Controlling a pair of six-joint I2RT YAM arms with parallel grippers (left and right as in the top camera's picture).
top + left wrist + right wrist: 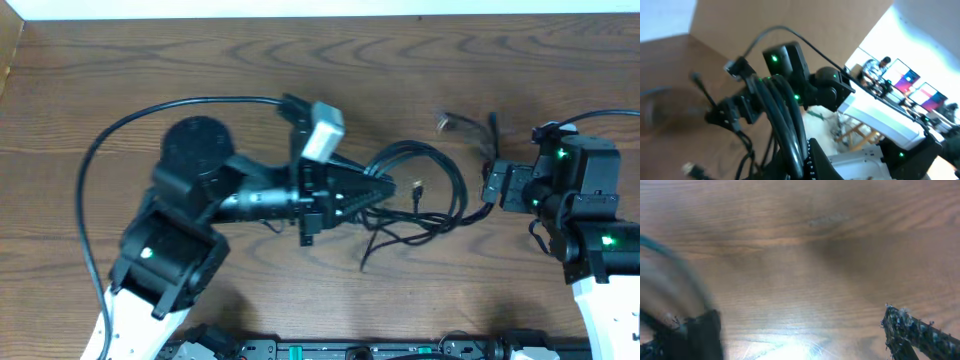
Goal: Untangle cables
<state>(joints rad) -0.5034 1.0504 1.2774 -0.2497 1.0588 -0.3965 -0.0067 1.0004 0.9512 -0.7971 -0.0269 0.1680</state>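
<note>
Clamping cables (787,120), left hand (388,188), wooden table (300,60)

The left end effector (386,188) pinches the looped cables (458,195) high above the wooden table (300,60).

Wooden table (300,60), bright room, distant monitors (910,80)
</note>
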